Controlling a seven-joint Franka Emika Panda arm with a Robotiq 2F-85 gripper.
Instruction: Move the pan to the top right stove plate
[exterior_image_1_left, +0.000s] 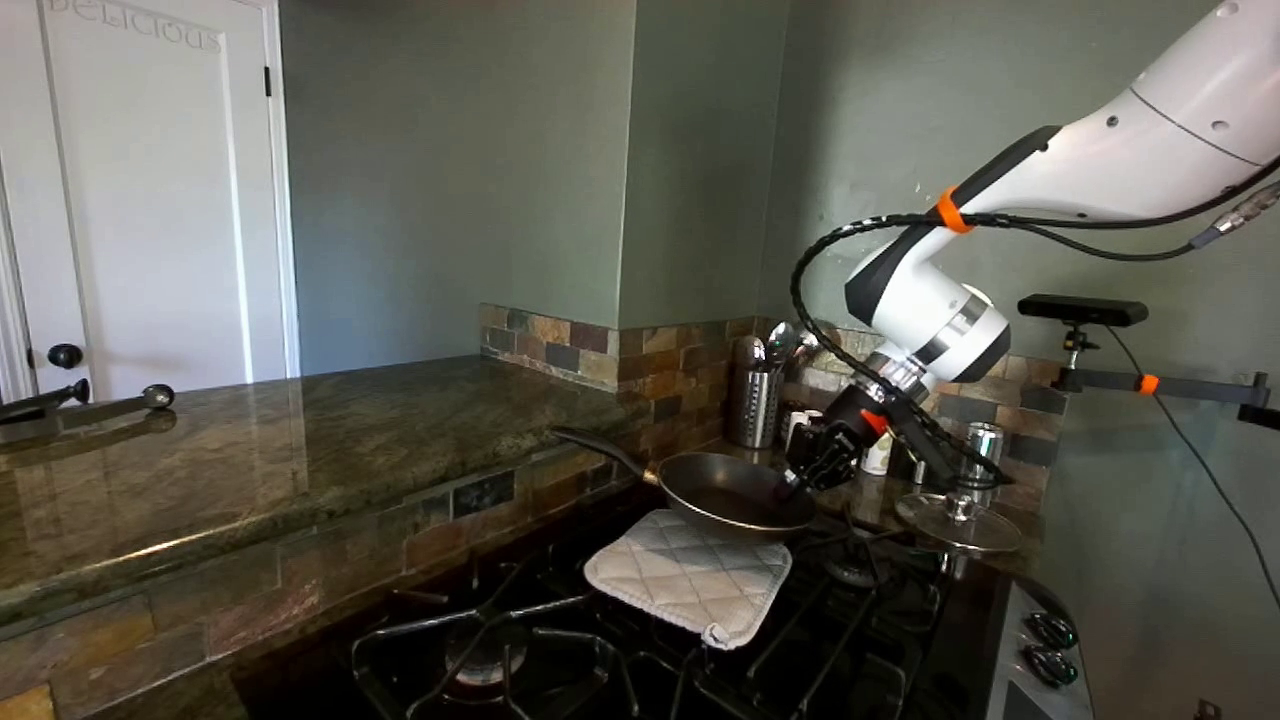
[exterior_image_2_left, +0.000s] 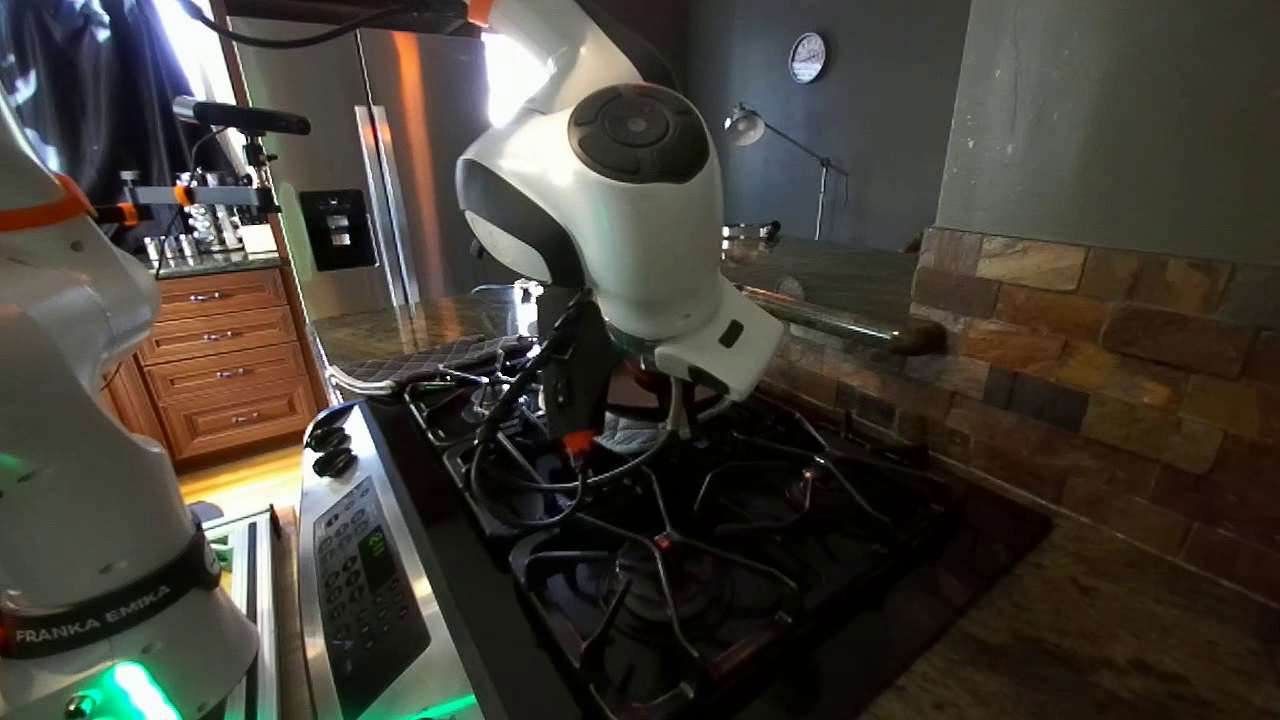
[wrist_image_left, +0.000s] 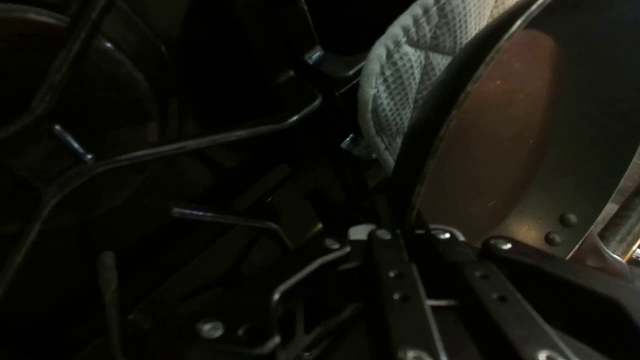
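Observation:
The black frying pan (exterior_image_1_left: 735, 490) is at the far end of the hob, by the white quilted cloth (exterior_image_1_left: 690, 575). Its handle points up toward the stone ledge. In the wrist view the pan (wrist_image_left: 490, 140) shows its inside and rim, beside the cloth (wrist_image_left: 395, 85). My gripper (exterior_image_1_left: 793, 482) is shut on the pan's rim opposite the handle; the rim runs between the fingertips (wrist_image_left: 402, 230). I cannot tell whether the pan touches the cloth. The burner near the tiled wall fits the top right stove plate (exterior_image_2_left: 805, 490); the burners look alike. The arm mostly hides the pan there.
A glass lid (exterior_image_1_left: 960, 525) lies past the hob's far edge. A steel utensil holder (exterior_image_1_left: 757, 405) stands behind the pan by the wall. The raised stone ledge (exterior_image_1_left: 300, 450) borders the hob. The control panel (exterior_image_2_left: 375, 570) runs along the robot's side. Raised grates (exterior_image_2_left: 660, 590) cover the hob.

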